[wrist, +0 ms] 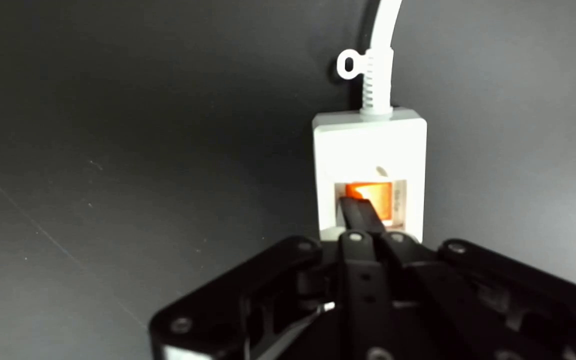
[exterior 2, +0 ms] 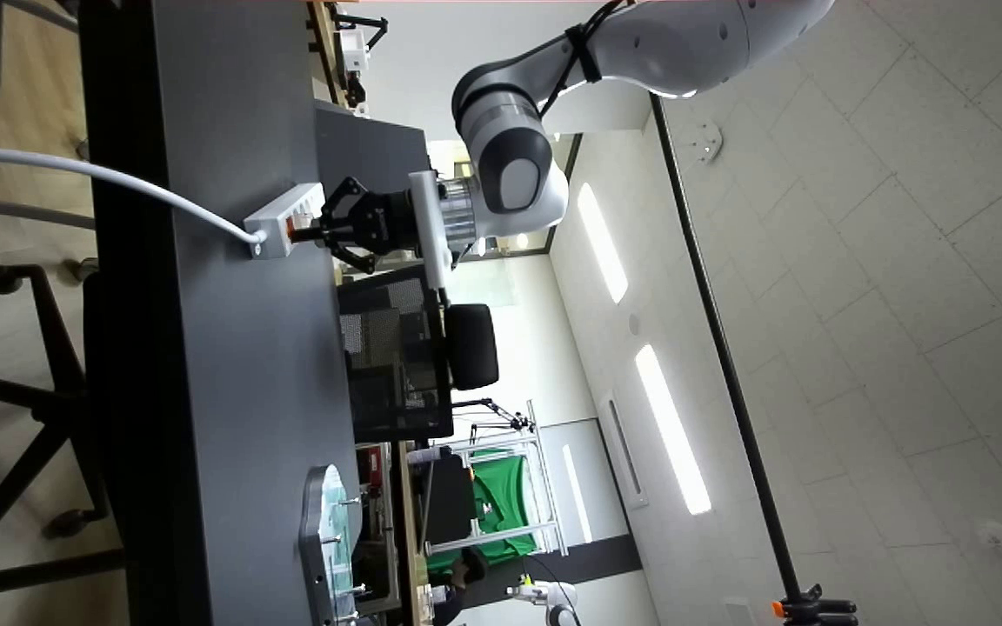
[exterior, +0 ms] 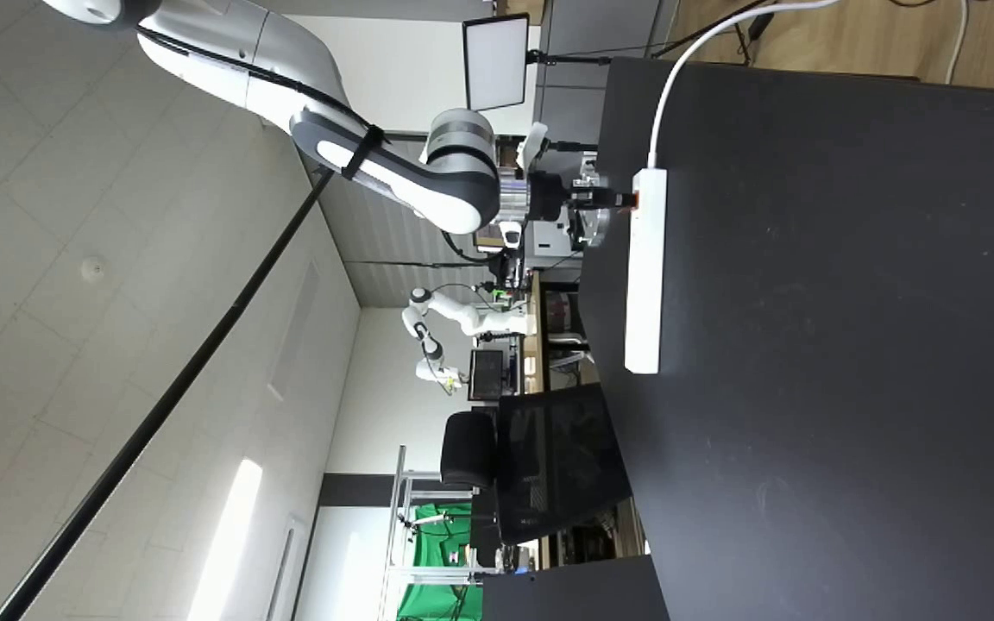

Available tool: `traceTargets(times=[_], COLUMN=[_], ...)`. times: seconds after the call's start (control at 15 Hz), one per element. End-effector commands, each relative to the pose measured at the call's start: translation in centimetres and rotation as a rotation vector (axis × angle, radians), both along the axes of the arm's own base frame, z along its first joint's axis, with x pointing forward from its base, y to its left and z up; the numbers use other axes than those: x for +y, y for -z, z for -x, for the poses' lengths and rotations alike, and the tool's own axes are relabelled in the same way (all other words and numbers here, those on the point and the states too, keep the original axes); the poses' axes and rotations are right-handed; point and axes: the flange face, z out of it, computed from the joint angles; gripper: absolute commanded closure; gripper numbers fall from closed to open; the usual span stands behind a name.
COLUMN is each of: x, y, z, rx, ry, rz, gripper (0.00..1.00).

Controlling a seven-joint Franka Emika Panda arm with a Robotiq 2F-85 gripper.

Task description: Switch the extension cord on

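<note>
Black tabletop is supporting the power strip; the gripper, pressed together presumably for poking, is resting at the switch.

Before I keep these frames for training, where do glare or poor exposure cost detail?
Wrist view: the extension cord is nearly blown out to white on top, its orange switch is bleached toward yellow, the tool is mostly near-black, and the tabletop has a pale sheen at right. Both exterior views: ceiling lighting clips to white.
</note>
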Motion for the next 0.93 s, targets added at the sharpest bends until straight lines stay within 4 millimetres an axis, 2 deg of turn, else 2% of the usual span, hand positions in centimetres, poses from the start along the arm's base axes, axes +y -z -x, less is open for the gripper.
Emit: traceTargets(times=[0.0,0.87], x=[0.37,1.25], y=[-0.45,-0.67], z=[-0.12,0.50], rx=[-0.018,-0.032], ry=[0.037,0.055], rz=[0.010,0.047], gripper=[1.00,1.00])
